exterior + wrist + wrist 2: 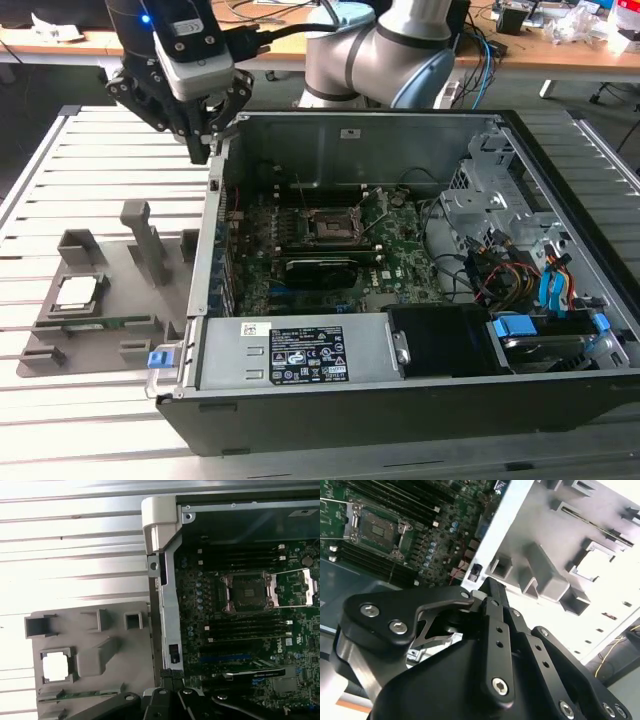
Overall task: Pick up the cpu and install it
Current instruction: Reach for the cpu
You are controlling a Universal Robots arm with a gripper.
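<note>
- The gripper (203, 152) hangs over the far end of the case (215, 240) wall on the exterior view's left, its tips just above the wall's top edge.
- The jaws are narrow, tips together, and grip nothing; both wrist views show the fingers beside the case wall.
- The cpu (80, 292) lies flat in a square pocket of the gray tray (125, 292), outside the case on the exterior view's left, well apart from the gripper.
- 1 tall post (140, 240) stands on the tray between the cpu and the wall, with low blocks around it.
- A memory stick (100, 322) lies just near of the cpu.
- The socket (330, 228) sits open mid-board inside the case, with slots on its far and near sides and cables to the exterior view's right.
- The slatted table (60, 160) far of the tray lies bare.
</note>
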